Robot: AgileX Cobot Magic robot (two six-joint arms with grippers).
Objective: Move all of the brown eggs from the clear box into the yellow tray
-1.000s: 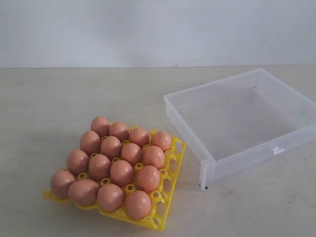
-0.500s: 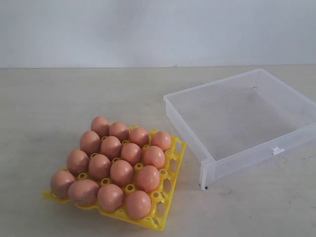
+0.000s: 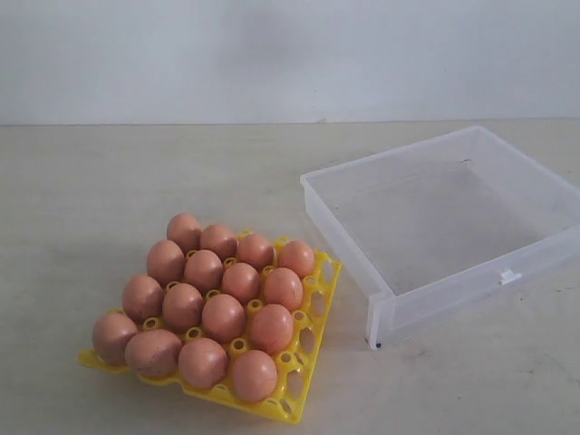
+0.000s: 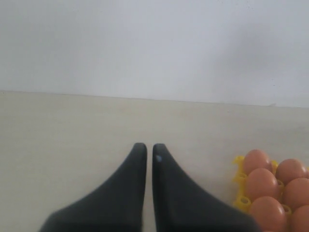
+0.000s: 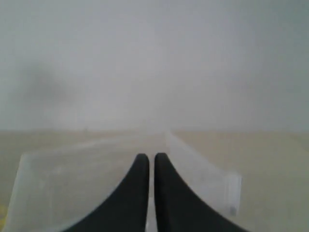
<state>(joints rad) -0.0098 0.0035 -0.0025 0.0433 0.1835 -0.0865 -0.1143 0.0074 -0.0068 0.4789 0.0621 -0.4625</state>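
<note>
Looks done: cradles brown eggs [image 3: 224, 317] in yellow tray [image 3: 288, 410] against rolling, leaves clear box [image 3: 340, 240] bare, left hand [image 4: 149, 148], right hand [image 5: 151, 157] each pressed together.

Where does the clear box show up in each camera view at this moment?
Exterior view: the clear box sits on the right, empty, beside the yellow tray.
Left wrist view: not in it.
Right wrist view: it spreads just beyond the right gripper.
Shared landmark: the line where the table meets the white wall.
</note>
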